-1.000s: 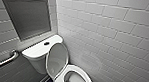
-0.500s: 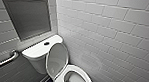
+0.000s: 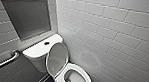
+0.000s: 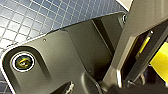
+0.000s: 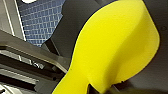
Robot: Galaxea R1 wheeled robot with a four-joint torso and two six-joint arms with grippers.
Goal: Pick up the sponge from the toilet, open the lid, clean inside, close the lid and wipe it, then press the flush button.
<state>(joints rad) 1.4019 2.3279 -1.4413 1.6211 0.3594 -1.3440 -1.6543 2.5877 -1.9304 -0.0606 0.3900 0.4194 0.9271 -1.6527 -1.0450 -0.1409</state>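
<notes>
Yellow foam of the sponge (image 5: 112, 47) bulges from my right gripper (image 5: 100, 88), which is clamped on one end of it; whether my left gripper (image 4: 140, 62) is wide or narrow I cannot tell; ahead, the toilet (image 3: 36, 53) stands against white tiles (image 3: 111, 33); the lid (image 3: 56, 58) is raised upright; the flush button (image 3: 46, 43) sits dark on the tank top.

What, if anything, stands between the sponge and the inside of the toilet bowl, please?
Nothing visible does. The lid stands raised, leaning back toward the tank, so the bowl of the toilet lies open from above in the head view. The sponge shows close up in the right wrist view.
</notes>
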